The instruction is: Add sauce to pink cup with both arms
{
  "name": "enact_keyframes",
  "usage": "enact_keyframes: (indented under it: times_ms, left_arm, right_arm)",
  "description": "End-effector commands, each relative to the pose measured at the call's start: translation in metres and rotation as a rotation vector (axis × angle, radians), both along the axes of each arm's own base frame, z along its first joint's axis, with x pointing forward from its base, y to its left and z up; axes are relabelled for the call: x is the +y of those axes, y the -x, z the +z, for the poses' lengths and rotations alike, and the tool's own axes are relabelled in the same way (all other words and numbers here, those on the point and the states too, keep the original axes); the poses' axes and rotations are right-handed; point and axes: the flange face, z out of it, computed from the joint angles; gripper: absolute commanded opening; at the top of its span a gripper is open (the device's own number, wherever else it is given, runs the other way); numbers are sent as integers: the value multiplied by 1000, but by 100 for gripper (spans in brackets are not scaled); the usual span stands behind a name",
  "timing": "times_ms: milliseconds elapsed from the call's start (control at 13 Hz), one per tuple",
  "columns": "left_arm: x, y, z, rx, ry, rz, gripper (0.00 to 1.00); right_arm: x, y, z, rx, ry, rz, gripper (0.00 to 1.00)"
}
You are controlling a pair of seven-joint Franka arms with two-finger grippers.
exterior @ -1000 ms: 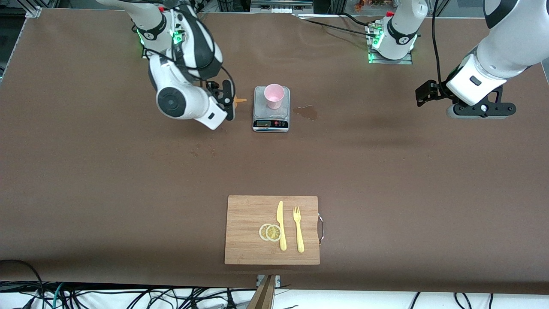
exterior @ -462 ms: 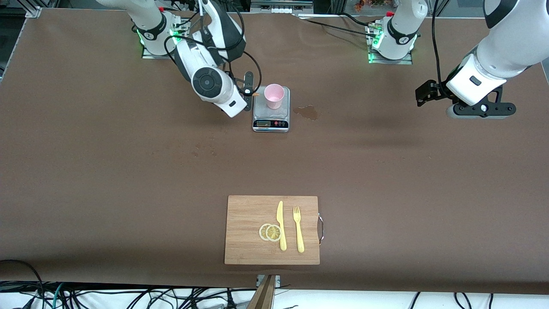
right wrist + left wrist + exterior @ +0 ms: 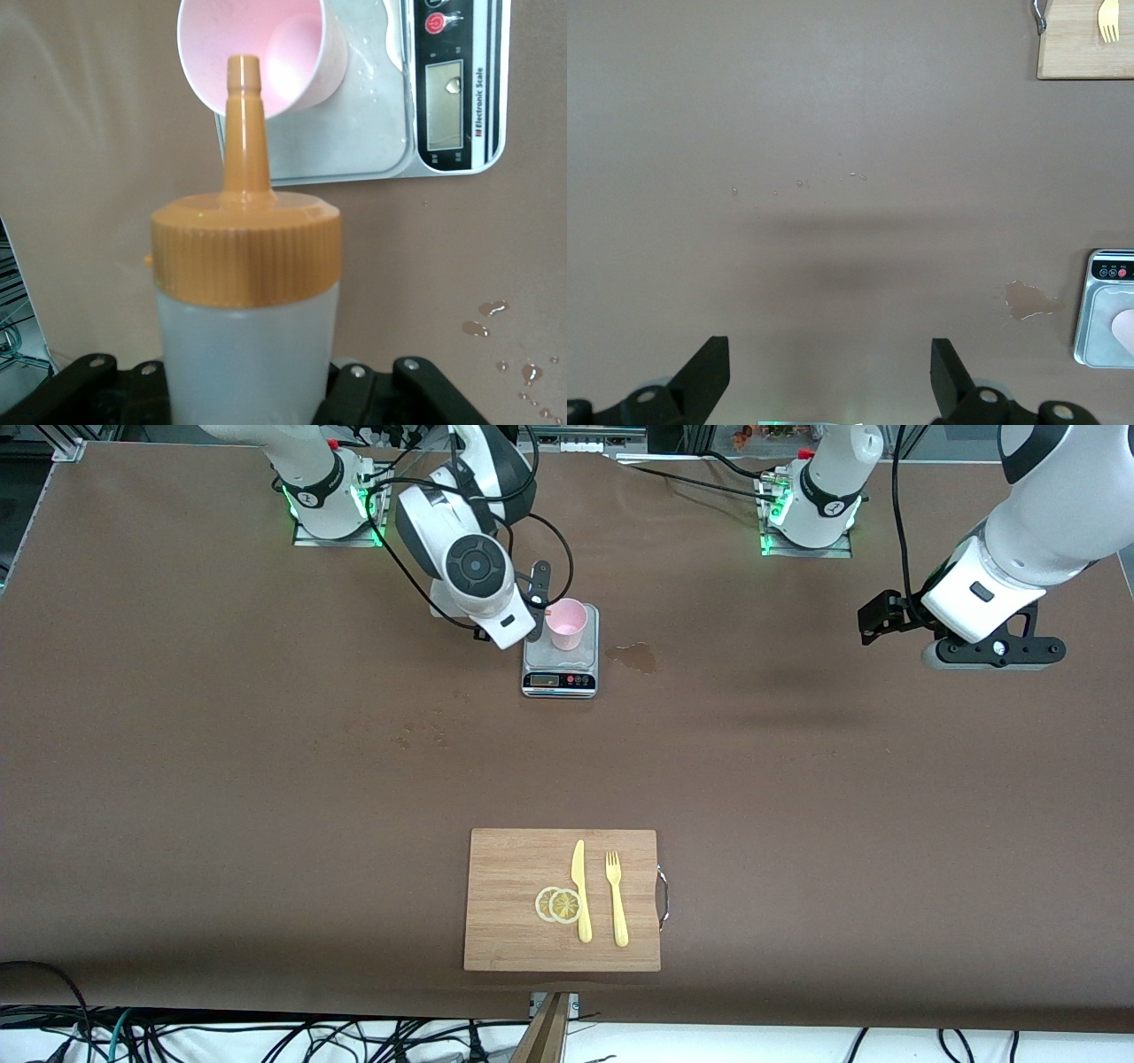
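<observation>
The pink cup (image 3: 566,623) stands upright on a small grey scale (image 3: 560,669) near the robots' bases. My right gripper (image 3: 538,602) is shut on the sauce bottle (image 3: 246,336), tipped on its side right beside the cup. In the right wrist view the orange nozzle (image 3: 244,124) points at the cup's rim (image 3: 262,55). In the front view the bottle is hidden by the right arm. My left gripper (image 3: 886,622) is open and empty over bare table at the left arm's end, waiting; its fingers (image 3: 709,372) show in the left wrist view.
A wet spill (image 3: 633,656) lies beside the scale toward the left arm's end. A wooden cutting board (image 3: 514,930) with a yellow knife (image 3: 580,890), fork (image 3: 617,897) and lemon slices (image 3: 559,904) sits near the front camera. Droplets (image 3: 485,317) dot the table by the scale.
My right arm has swung toward the scale with the bottle, bringing the nozzle from just short of the scale up to the cup's rim. The left arm has not moved.
</observation>
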Motion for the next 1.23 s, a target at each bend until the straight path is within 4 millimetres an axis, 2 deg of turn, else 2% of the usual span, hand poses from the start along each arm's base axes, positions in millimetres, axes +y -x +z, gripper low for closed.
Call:
enact_keyframes:
  times_ms: [0, 462, 538, 1154]
  left_arm:
    - [-1, -3, 5, 7, -3, -12, 100]
    - [-1, -3, 5, 7, -3, -12, 100]
    - [-1, -3, 5, 7, -3, -12, 100]
    - [-1, -3, 5, 7, -3, -12, 100]
  right_arm:
    - [21, 5, 2, -44, 47, 20, 7]
    - [43, 8, -3, -77, 145, 54, 7]
    - [49, 15, -2, -93, 158, 76, 7]
    - [58, 13, -5, -121, 244, 109, 7]
